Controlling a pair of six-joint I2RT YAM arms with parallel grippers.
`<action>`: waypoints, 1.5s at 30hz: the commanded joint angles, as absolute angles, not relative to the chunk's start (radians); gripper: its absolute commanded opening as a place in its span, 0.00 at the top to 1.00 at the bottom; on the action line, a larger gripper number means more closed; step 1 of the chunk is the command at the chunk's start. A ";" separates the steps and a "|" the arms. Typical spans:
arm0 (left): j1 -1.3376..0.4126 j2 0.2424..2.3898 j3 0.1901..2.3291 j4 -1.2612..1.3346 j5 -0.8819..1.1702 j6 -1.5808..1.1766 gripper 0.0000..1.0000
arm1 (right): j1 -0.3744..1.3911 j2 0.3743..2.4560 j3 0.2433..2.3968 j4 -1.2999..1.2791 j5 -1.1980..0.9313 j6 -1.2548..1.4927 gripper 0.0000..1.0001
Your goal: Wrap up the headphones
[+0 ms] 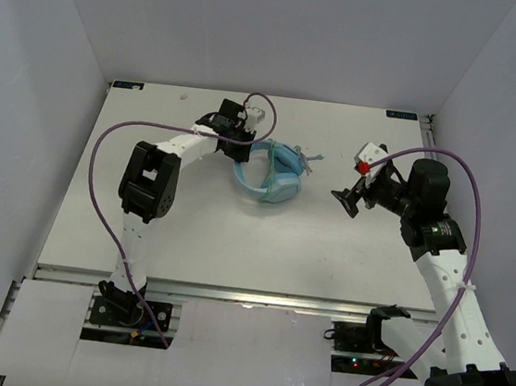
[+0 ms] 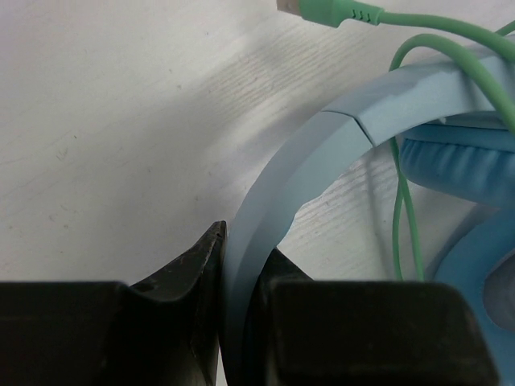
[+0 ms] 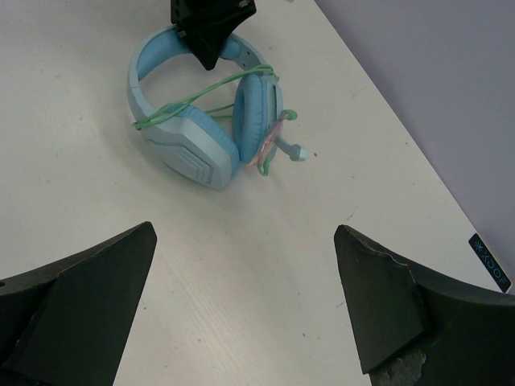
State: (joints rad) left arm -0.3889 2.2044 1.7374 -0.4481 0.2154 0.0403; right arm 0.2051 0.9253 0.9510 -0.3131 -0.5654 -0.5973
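Left wrist: left tool (image 2: 241, 261) clamped on headphones (image 2: 459, 165) at headband (image 2: 338, 129) | right tool (image 3: 244, 241) spread wide, holding nothing

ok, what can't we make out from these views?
- Left wrist: the left gripper covers the headband where it clamps; the top edge cuts off the cable plug.
- Top external: cable too thin to trace on the headphones.
- Right wrist: left gripper hides the headband's top.
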 commanded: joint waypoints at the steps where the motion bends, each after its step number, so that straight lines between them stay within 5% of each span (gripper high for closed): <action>1: -0.379 2.144 1.665 -0.349 0.241 0.011 0.74 | 0.190 0.898 0.937 -0.271 -0.610 -0.577 0.02; 12: -0.374 2.081 1.631 -0.327 0.234 0.010 0.19 | 0.167 0.883 0.923 -0.275 -0.615 -0.584 0.02; 17: -0.367 1.996 1.626 -0.332 0.163 0.011 0.08 | 0.164 0.862 0.913 -0.284 -0.604 -0.584 0.02; 27: -0.360 1.593 1.375 -0.326 0.072 0.013 0.02 | 0.161 0.843 0.924 -0.321 -0.430 -0.410 0.10; 37: -0.358 0.695 0.801 -0.188 0.163 -0.239 0.02 | 0.118 0.819 0.904 -0.331 -0.296 -0.158 0.10; 45: -0.357 0.372 0.660 -0.272 0.173 -0.273 0.02 | 0.081 0.751 0.850 -0.303 -0.153 -0.041 0.10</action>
